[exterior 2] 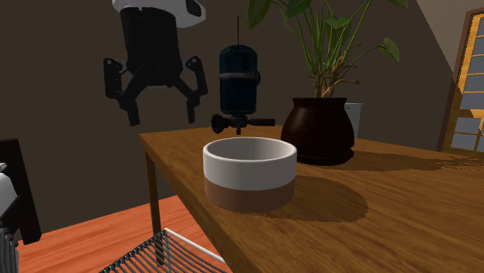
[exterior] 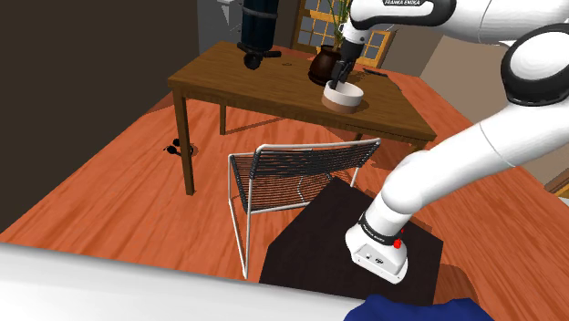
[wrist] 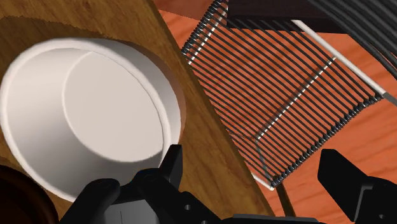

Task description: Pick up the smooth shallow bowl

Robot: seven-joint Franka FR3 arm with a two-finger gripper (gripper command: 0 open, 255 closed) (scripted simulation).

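The wooden table (exterior: 264, 87) carries everything, and the wire chair (exterior: 301, 169) stands at its near edge. In the shoulder view a dark plant pot (exterior: 322, 66) sits at eleven o'clock from the bowl (exterior: 348, 98) (white above, brown below), which rests untouched near that edge. In the second exterior view the gripper (exterior 2: 164, 116) hangs at ten o'clock from the bowl, jaws spread wide and empty. The approach looks nearly done; centring, descent, closing and lifting remain.
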